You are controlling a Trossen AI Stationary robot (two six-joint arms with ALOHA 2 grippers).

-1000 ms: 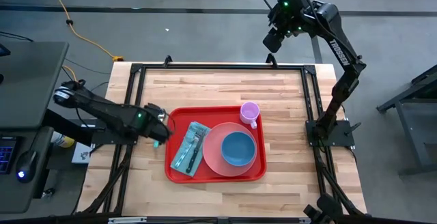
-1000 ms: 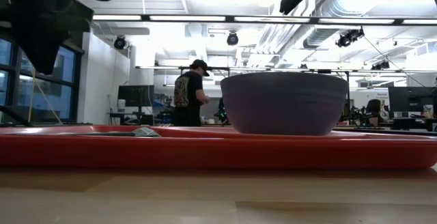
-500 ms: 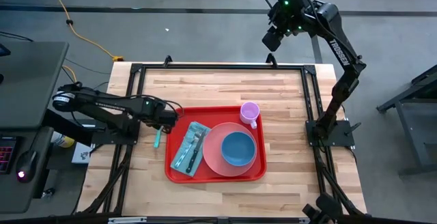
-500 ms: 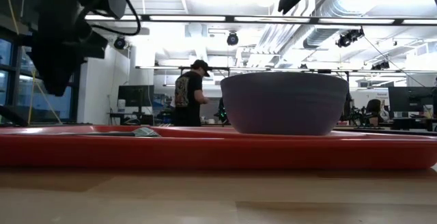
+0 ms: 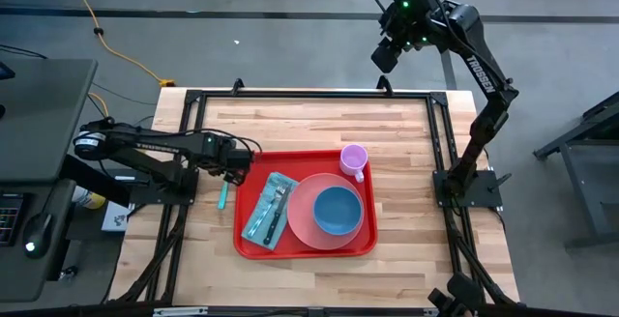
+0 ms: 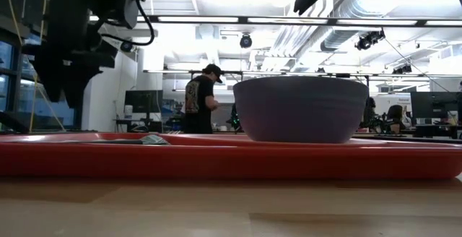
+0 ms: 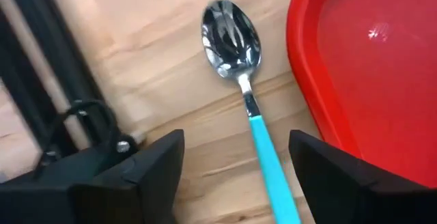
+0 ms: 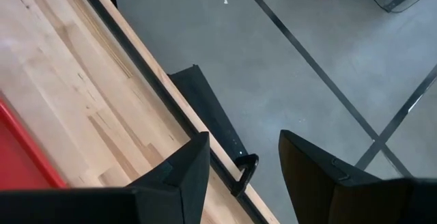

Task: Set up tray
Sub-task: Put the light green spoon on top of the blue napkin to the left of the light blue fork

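The red tray (image 5: 253, 240) lies on the wooden table and holds a salmon plate (image 5: 302, 222) with a blue bowl (image 5: 337, 210), a purple cup (image 5: 353, 158) and a fork on a folded napkin (image 5: 268, 211). A spoon (image 7: 235, 39) with a teal handle (image 5: 222, 197) lies flat on the wood just left of the tray. My left gripper (image 7: 236, 142) hovers open above the spoon (image 5: 242, 159), a finger to either side of the handle, touching nothing. My right gripper (image 5: 385, 58) hangs open high beyond the table's far edge.
A black frame rail (image 5: 290, 94) runs around the tabletop. Bare wood (image 5: 319, 124) stretches between the tray and the far edge. In the low view the tray rim (image 6: 231, 157) and bowl (image 6: 299, 110) fill the foreground, with a person standing in the room behind.
My left gripper has come down and gone toward the table's far edge and slightly right. The teal-handled spoon still lies under it on the wood left of the tray.
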